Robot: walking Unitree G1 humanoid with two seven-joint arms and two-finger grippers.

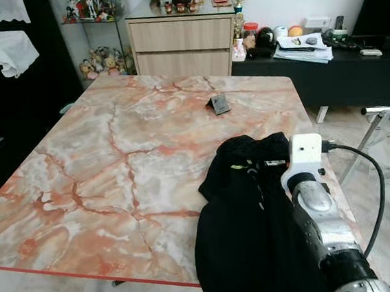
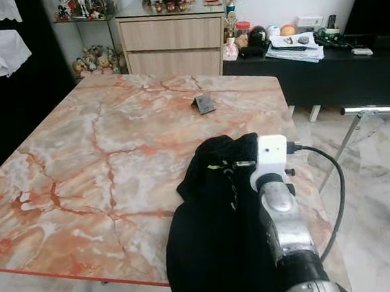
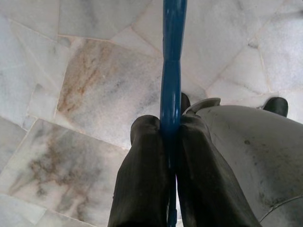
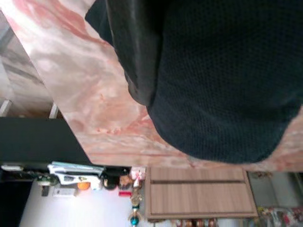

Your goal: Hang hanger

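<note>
In left hand (image 3: 171, 137): slim blue hanger (image 3: 172, 71)

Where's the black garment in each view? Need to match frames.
Left eye: garment at lower centre-right, on the near right part of the marble table, beside the right arm.
Right eye: lower centre, same spot on the table.
Left wrist: not in it; the left gripper holds a blue hanger over floor tiles.
Right wrist: upper right.
Shared landmark: the wooden drawer cabinet.
</note>
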